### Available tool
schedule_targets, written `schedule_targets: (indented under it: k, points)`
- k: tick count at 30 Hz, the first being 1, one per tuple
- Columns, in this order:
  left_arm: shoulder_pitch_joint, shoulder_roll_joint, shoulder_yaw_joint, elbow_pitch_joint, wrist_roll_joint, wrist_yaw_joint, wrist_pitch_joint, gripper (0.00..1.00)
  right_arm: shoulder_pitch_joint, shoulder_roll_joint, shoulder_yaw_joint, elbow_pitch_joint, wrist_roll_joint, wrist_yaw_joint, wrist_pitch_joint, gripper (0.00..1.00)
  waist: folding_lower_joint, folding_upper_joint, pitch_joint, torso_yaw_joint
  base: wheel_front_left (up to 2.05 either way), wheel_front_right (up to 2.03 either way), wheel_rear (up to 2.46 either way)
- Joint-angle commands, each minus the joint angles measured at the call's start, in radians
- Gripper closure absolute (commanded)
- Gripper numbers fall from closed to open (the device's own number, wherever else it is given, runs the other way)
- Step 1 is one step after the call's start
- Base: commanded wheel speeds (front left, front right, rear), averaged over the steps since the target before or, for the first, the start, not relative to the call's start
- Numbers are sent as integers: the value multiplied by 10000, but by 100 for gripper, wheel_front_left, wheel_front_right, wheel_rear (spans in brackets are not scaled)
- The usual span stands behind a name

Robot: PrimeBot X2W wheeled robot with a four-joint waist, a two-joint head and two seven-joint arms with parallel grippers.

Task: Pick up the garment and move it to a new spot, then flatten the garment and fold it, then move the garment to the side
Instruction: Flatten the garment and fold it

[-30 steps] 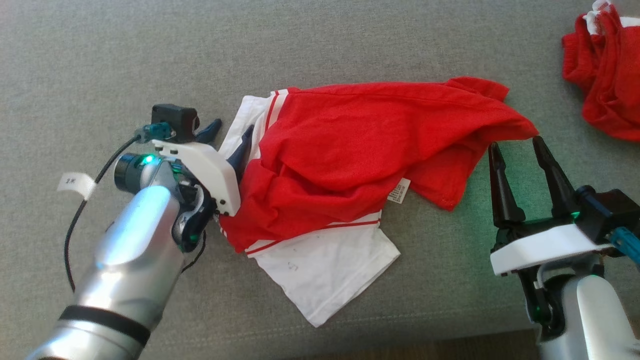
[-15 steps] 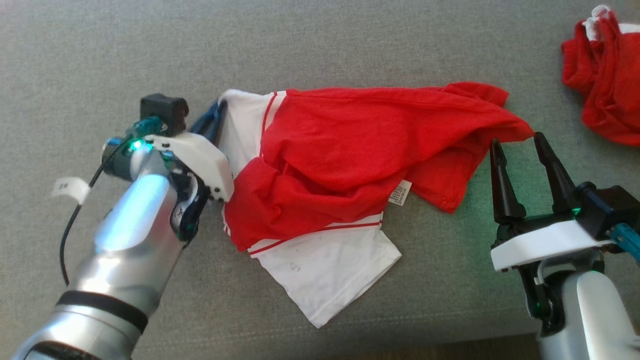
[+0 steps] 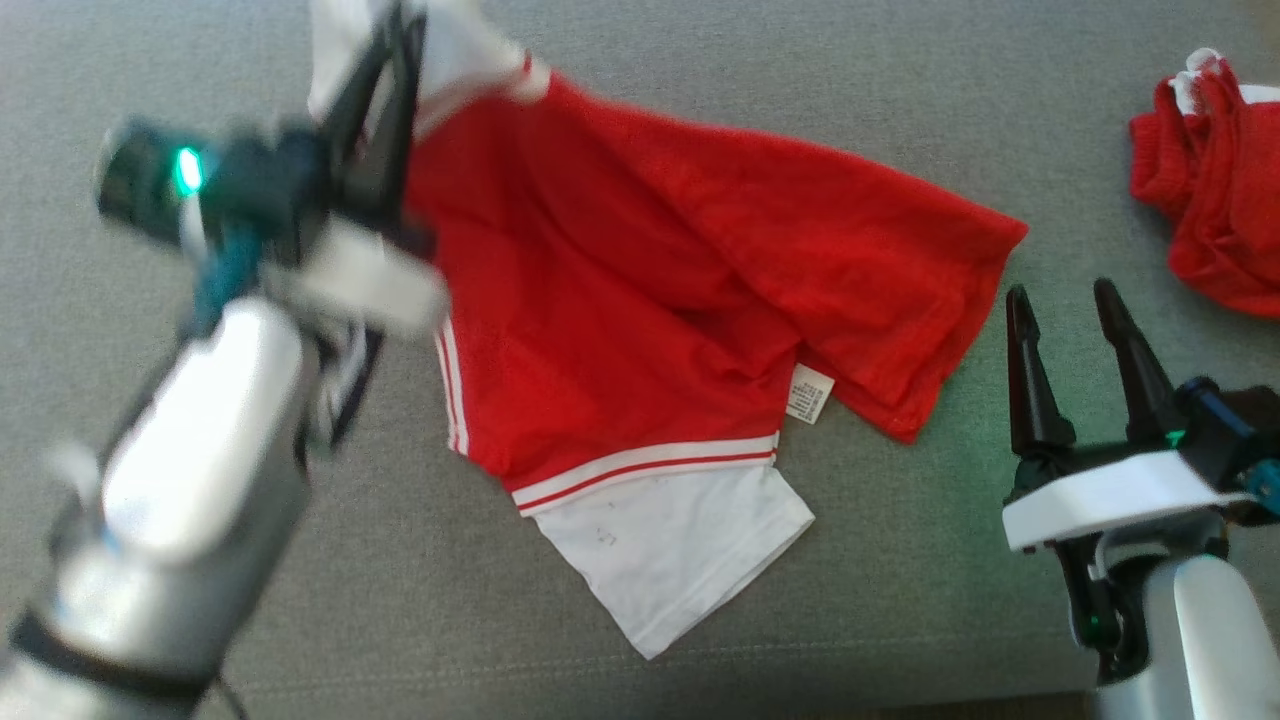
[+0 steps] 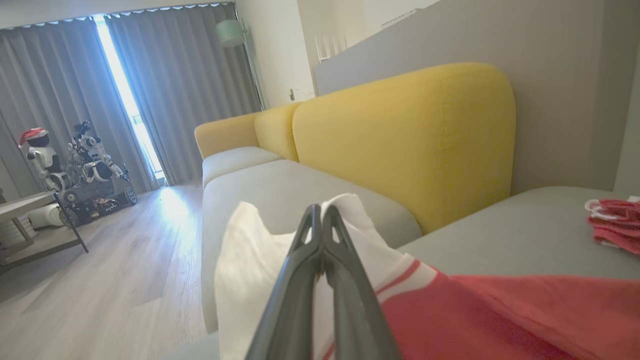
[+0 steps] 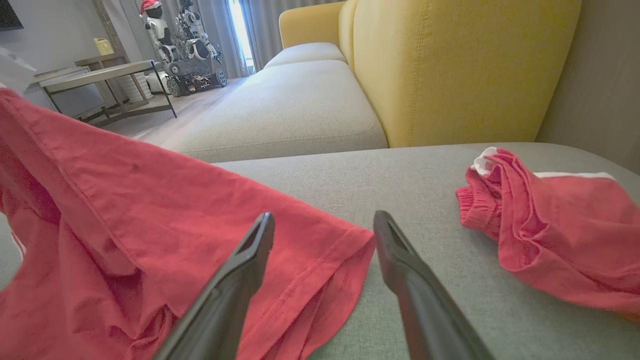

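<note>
Left gripper (image 4: 320, 212): fingers pressed together, clamped on the white corner of the garment (image 3: 650, 300), at the far left of the grey seat (image 3: 900, 100). The arm is blurred in the head view. The corner looks held up off the seat, though the blur leaves that unsure.

Rest of garment: red body spread across mid-seat, white panel nearest, tag (image 3: 810, 393) showing at the near right fold.

Right gripper (image 3: 1062, 295): fingers apart, holding nothing, tips just beside the garment's right red edge.

Second red pile (image 3: 1210, 230) at far right, well apart from the garment. Yellow backrest (image 4: 400, 140) beyond the seat.
</note>
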Motion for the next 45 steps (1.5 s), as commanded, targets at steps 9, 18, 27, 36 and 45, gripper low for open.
schedule_targets:
  k: [9, 18, 27, 36, 45]
  points:
    - [3641, 513, -300, -1048, -582, 669, 240, 100, 24, -41, 100, -434, 125, 37, 91, 0, 0, 0, 197, 263, 0, 0, 0]
    - [4394, -453, -461, 186, -1445, 293, 55, 93, -89, -41, -263, -615, -97, 37, 320, 0, 0, 0, 226, 438, 0, 0, 0]
    - [4514, -762, 307, 30, -1727, 299, -41, 0, 258, -41, -899, -1002, -342, 37, 527, 0, 0, 0, -351, 439, 0, 0, 0]
    - [4875, -243, 1453, -1012, -1618, 942, -47, 0, 678, -41, -364, -1027, -556, 37, 613, 0, 0, 0, -1193, 484, 0, 0, 0]
    - [5813, 388, 1955, -1398, -1935, 1185, 111, 0, 1254, -41, 238, -838, -698, 37, 684, 0, 0, 0, -1826, 444, 0, 0, 0]
